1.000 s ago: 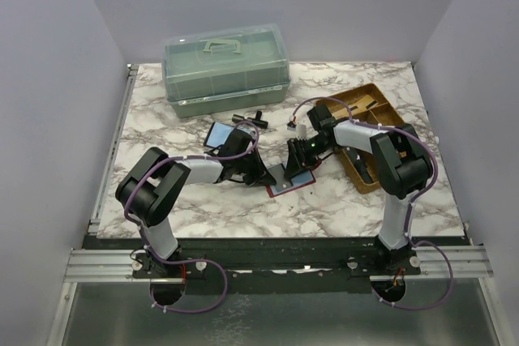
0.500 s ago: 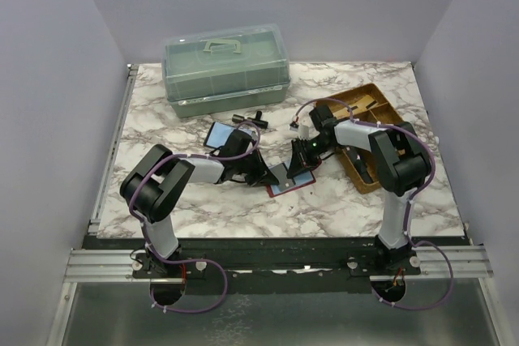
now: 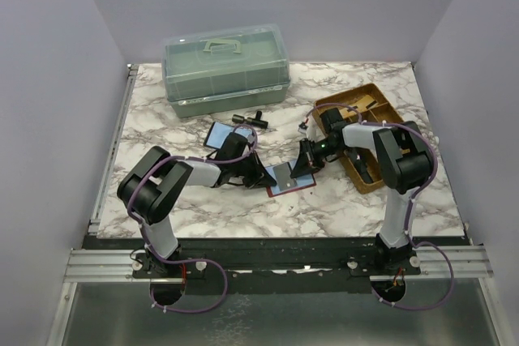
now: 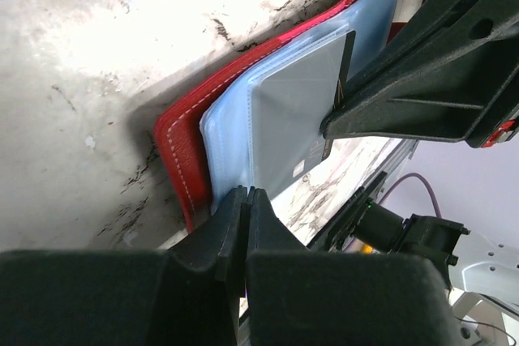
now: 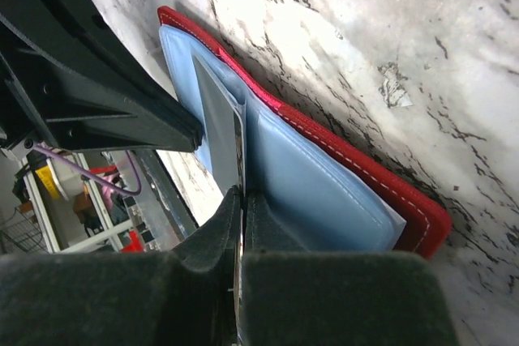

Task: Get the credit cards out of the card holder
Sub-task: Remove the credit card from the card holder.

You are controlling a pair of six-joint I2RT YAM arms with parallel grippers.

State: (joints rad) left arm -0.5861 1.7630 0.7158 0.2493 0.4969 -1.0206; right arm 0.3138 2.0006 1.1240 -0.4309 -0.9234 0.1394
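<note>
One stitched red card holder [image 3: 297,183], open flat mid-tabletop [image 3: 349,200], with smooth pale-blue inner panels. One thin, flat grey credit card [image 4: 296,111] partly out of its pocket, edge pinched in the right tool [image 5: 241,194]. Left tool [image 4: 246,197] clenched on the holder's left rim.

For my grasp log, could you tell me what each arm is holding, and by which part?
Right fingers pinch the thin grey card by its exposed edge; left fingers clamp the red folding wallet at its rim.
</note>
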